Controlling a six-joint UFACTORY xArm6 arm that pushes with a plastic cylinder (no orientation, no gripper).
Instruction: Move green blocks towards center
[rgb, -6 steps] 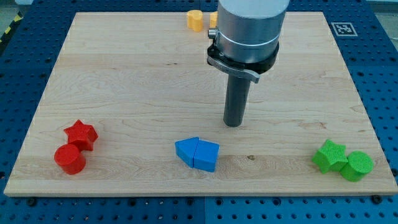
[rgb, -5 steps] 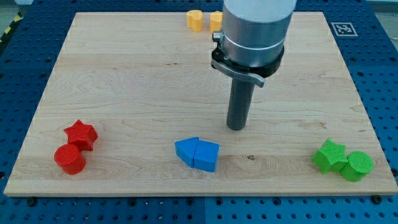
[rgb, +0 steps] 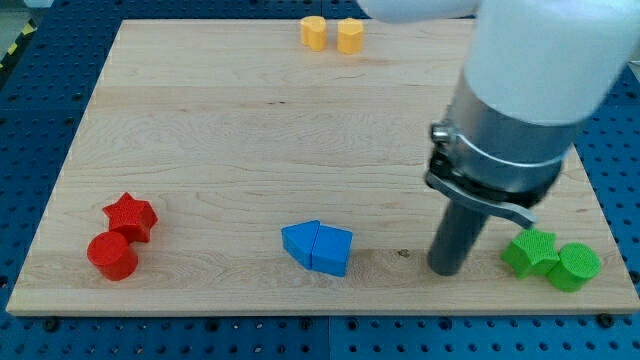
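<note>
While my tip (rgb: 447, 270) rested on the desk (rgb: 220, 150) near the view's bottom right, it stood just to the left of the green star block (rgb: 530, 251), close but apart from it as far as the view showed. The green cylinder block (rgb: 577, 267) sat touching the star on its right side, both near the desk's bottom right corner and well away from the center. There was no gripper on this arm, only the rod, so nothing was being held.

I judged the step in hand to be the approach to the green pair, with no push begun. From the left side a push would only drive them off the edge. The next move called for rounding the blocks to their right or lower-right side, then pushing up and leftward toward the middle.
</note>
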